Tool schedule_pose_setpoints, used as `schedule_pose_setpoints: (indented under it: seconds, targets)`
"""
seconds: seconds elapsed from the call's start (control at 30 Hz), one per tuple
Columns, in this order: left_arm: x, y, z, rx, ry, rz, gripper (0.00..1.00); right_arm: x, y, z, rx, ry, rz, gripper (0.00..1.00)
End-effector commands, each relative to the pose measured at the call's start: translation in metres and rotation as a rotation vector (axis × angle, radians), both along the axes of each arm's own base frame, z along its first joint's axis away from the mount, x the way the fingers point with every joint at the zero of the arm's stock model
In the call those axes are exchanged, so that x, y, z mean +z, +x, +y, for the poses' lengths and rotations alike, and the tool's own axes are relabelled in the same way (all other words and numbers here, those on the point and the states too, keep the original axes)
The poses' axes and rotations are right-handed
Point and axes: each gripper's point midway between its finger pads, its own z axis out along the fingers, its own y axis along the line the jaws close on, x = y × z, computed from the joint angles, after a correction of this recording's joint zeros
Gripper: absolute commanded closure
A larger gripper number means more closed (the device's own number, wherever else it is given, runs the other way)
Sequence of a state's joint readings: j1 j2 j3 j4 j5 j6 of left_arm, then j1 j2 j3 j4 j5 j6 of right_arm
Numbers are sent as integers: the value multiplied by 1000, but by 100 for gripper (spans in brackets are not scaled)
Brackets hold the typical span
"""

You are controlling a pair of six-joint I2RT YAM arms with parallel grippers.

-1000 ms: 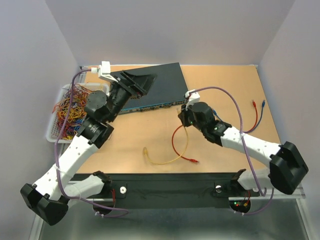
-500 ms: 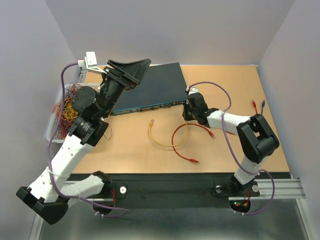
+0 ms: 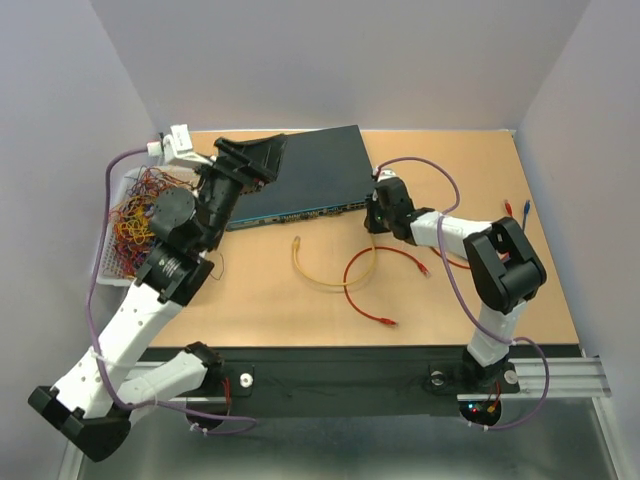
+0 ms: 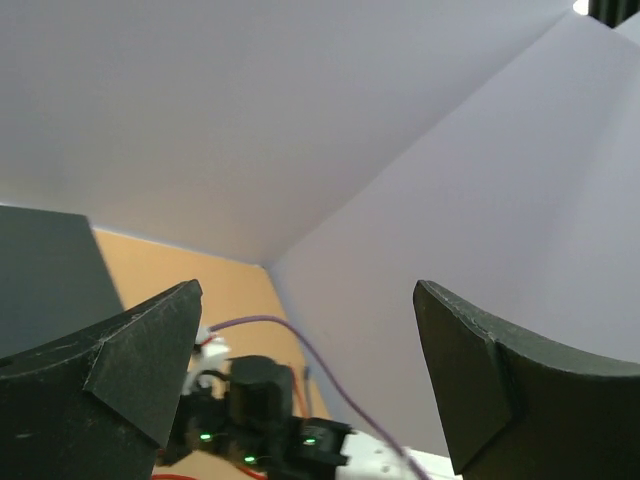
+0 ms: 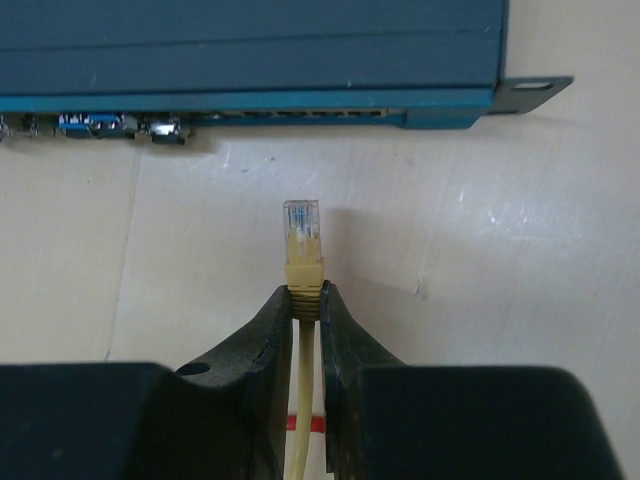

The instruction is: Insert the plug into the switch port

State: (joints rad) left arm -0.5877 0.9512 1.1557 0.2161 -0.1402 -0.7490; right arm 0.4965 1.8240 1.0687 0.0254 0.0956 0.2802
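Now squared up to its target, the right gripper [image 5: 303,300] presents the plug [image 5: 301,222] nose-first to the switch [image 5: 250,45], jaws pinched on the yellow boot just behind the clear connector. Within the last second the right arm has folded in from the right side of the table [image 3: 450,170], drawing the yellow cable [image 3: 299,262] up toward the switch with it. The plug sits just short of the port row [image 5: 300,112] and does not touch it, so the push home appears to be the step left. The left gripper [image 4: 308,300] has shifted over the switch's left end and hangs there, jaws spread wide, holding nothing. At the table's left edge, the white wire basket [image 3: 103,262] holds a tangle of orange, yellow and red cables [image 3: 145,210]. A red cable [image 3: 348,280] lies loose mid-table.
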Motion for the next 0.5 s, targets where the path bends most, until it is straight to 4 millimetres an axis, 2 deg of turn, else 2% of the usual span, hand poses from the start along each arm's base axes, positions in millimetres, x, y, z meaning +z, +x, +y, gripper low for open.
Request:
schedule_pose_setpoints:
  seconds: [0.0, 0.07, 0.1, 0.17, 0.23, 0.33, 0.47]
  targets:
    - [-18, -12, 53, 239, 137, -91, 1, 22, 28, -3, -13, 29, -62, 100]
    - [-32, -11, 74, 339, 164, -94, 1, 23, 35, -9, -21, 29, -65, 100]
    - [-48, -13, 81, 370, 245, -108, 1, 22, 37, -11, -23, 28, -62, 100]
    - [-61, -13, 85, 392, 307, -112, 1, 19, 39, -12, -17, 32, -52, 99]
    - [-92, -4, 86, 414, 427, -58, 1, 20, 45, -14, -14, 43, -50, 100]
    - [-119, 5, 92, 457, 476, 39, 1, 18, 46, -10, -1, 54, -35, 100]
    - [-127, 8, 84, 422, 474, 35, 1, 14, 44, -2, 26, 80, -10, 100]
